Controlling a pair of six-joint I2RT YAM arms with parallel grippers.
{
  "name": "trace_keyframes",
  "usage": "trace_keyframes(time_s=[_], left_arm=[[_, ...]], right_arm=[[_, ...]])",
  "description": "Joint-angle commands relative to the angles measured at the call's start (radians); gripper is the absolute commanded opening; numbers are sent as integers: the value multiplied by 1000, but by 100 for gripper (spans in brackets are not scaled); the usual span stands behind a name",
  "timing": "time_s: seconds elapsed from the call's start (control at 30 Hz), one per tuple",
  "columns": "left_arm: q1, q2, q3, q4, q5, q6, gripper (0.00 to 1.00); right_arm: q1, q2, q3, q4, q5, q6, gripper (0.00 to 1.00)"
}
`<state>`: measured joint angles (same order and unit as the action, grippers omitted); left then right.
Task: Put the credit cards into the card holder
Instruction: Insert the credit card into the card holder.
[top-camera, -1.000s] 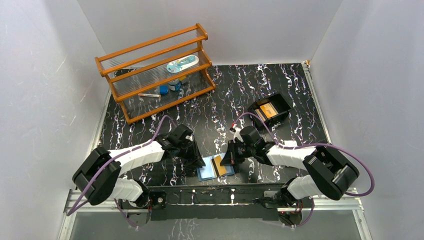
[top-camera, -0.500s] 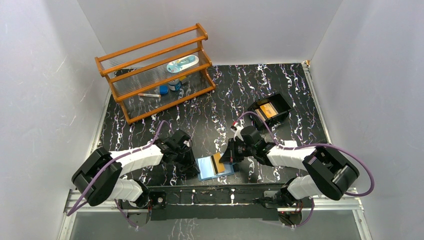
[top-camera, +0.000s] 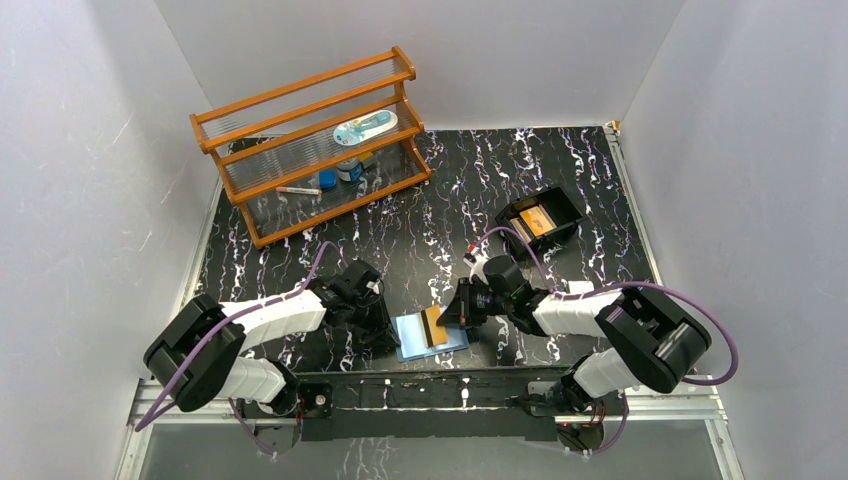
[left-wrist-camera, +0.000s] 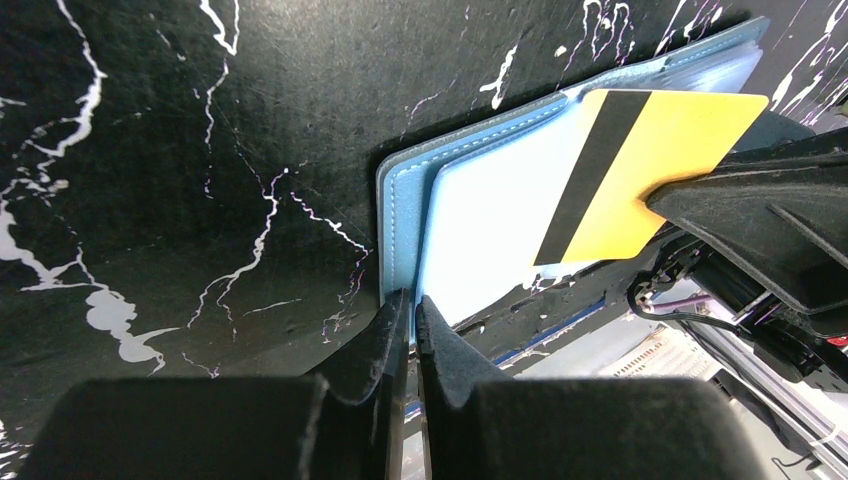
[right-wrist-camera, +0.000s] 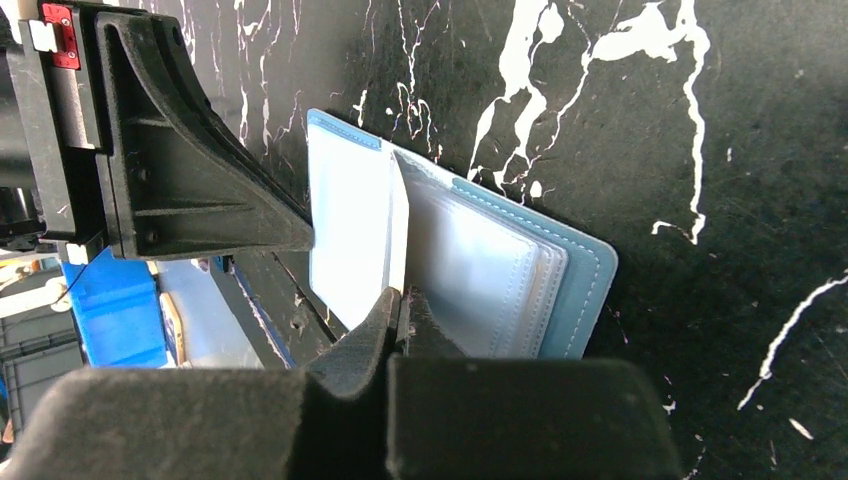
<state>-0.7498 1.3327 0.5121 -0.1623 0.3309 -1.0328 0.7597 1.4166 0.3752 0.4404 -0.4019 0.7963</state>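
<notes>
So the card holder (top-camera: 428, 340) is lying open on the desk (top-camera: 440, 200), right at the near edge between the two arms. From the top camera you mostly just see a blue patch with an orange credit card (top-camera: 435, 326) over it. You can't really make out who's gripping what.

The wrist cams sort that out. On the left wrist cam, the left fingers (left-wrist-camera: 398, 320) are pinched shut on the near edge of the holder's blue cover. The card's back faces that camera, yellow with a black stripe.

On the right wrist cam, the right fingers (right-wrist-camera: 385, 315) are clamped on that same card. It shows edge-on here, as a thin pale sliver standing over the clear sleeves near the fold. I can't tell if it's actually in a slot.

Only the top cam shows the rest: a black tray (top-camera: 560, 205) further back on the right with more cards (top-camera: 537, 220) in it, and a wooden rack (top-camera: 310, 140) at back left.
</notes>
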Motion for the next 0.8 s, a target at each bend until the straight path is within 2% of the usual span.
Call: trace_keyframes(time_s=[0.0,0.23,0.77], left_arm=[[-3,22,-30,-2,-23,-1,6],[-3,22,-33,-1,-26,-4,6],[-3,31,-30,5,-26,-7,6]], right_arm=[[3,-5,-52,9,24,-5,0],[6,-39,-65,-26,34,8,0],[38,61,-64,112,21,95,0]])
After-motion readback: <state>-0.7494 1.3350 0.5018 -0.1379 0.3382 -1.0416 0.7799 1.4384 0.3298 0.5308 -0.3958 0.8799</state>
